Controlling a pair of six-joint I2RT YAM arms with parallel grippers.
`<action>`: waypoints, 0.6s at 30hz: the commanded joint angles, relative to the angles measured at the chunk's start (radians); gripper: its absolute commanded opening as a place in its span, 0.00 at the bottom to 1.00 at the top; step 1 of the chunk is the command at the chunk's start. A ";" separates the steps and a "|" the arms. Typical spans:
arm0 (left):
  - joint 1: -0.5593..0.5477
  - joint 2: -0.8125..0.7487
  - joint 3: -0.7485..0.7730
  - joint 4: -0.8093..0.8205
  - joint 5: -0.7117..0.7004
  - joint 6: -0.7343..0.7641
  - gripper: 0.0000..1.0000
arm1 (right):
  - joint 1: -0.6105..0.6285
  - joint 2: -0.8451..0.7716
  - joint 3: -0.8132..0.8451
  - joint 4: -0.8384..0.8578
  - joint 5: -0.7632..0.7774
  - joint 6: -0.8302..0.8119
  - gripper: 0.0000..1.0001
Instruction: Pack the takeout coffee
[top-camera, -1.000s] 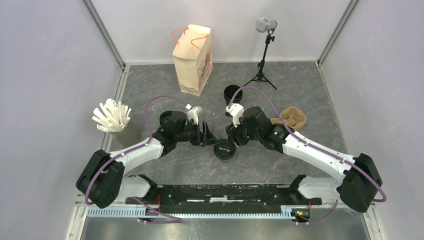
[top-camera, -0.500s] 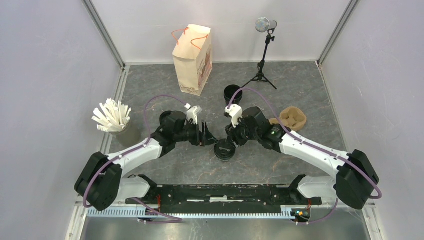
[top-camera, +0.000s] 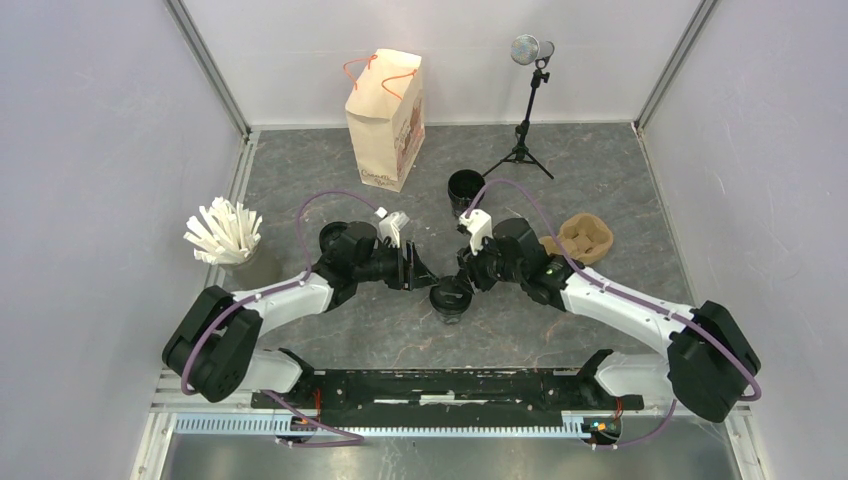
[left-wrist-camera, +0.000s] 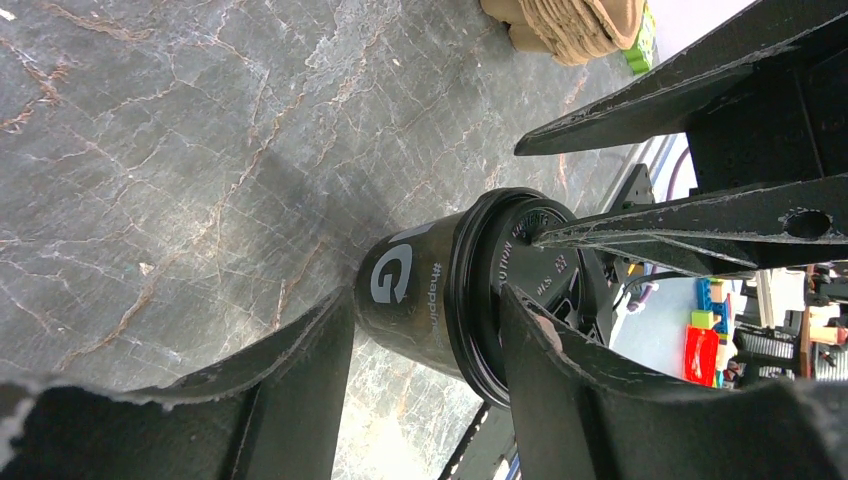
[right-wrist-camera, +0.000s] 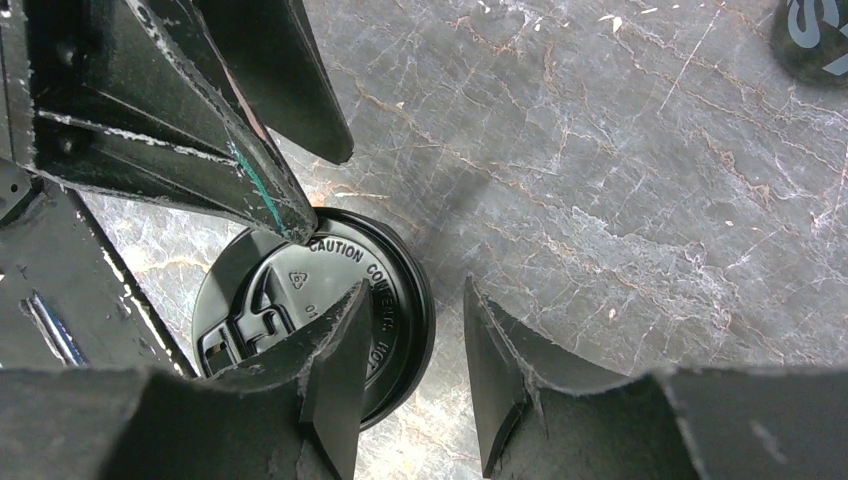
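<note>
Grey marbled bench, walled on three sides by pale panels. At the back stood a beige paper bag with orange handles, upright, and a small black tripod to its right. A holder of white sticks stood at the left edge. A brown pulp carrier lay at the right, just behind the right arm. A second black cup stood behind the two wrists, well apart from the bag.

The lidded cup stood upright near the middle of the bench, between the two arms, its round black lid seated on top. Both arms converged on it from either side, crowding the approach.

The left gripper was released. In its wrist view the left fingers were spread wide, with the cup body showing in the gap between them. From the right wrist view, one left fingertip met the lid's rim.

The right gripper was partly closed, its fingers apart. One lay over the lid's edge and the other outside the rim over bare bench. Whether either pressed on the lid could not be told.
</note>
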 joint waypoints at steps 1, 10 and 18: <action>-0.005 -0.002 -0.026 -0.039 -0.034 0.007 0.61 | 0.000 -0.015 -0.070 0.001 -0.009 0.017 0.44; -0.029 -0.094 -0.047 -0.039 -0.018 -0.035 0.71 | -0.001 -0.059 -0.082 0.007 -0.010 0.031 0.44; -0.047 -0.100 -0.052 -0.038 -0.010 -0.036 0.79 | -0.001 -0.054 -0.073 0.009 -0.030 0.039 0.44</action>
